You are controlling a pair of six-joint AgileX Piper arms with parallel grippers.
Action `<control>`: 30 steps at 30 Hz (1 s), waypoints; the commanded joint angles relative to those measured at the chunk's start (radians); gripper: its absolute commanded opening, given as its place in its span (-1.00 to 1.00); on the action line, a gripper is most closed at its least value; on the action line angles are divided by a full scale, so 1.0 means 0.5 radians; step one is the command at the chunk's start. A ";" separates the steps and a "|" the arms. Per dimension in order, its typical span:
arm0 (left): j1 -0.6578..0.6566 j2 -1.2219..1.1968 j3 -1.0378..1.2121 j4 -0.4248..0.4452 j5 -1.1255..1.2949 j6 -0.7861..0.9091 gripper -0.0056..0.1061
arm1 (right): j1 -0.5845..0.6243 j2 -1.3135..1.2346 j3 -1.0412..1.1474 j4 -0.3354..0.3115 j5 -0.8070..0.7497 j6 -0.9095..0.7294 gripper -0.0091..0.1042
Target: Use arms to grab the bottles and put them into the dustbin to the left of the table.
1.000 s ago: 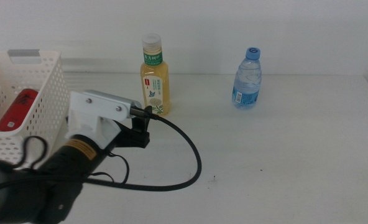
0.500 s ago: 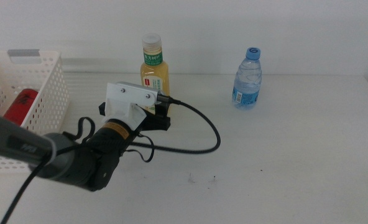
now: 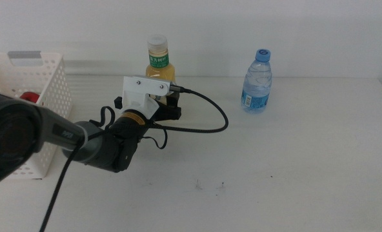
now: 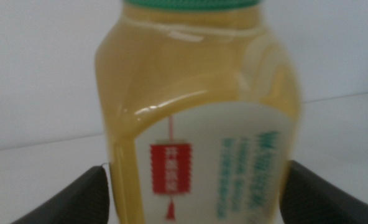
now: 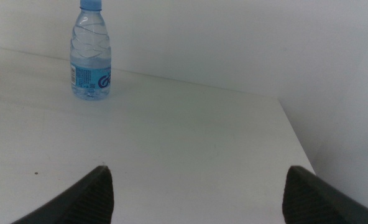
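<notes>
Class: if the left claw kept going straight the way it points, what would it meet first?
The yellow tea bottle. The left claw is open with the bottle filling the gap between its jaws, probably almost touching, though exact depth is unclear. The right claw waits, facing bare table.

The yellow tea bottle [image 4: 196, 118] is glossy clear plastic with bright highlights on its shoulder, wrapped in a smooth printed label, and the small water bottle [image 5: 91, 53] is ribbed transparent plastic with a blue cap. The table [image 3: 294, 167] is a smooth, matt white surface. The dustbin [image 3: 46, 90] looks like white perforated plastic, and the left arm's [image 3: 107, 145] dark casing shows a dull sheen.
</notes>
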 commanded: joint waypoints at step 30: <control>0.018 0.123 -0.230 -0.032 -0.052 0.044 -0.41 | -0.013 -0.008 0.006 -0.010 -0.020 -0.011 0.58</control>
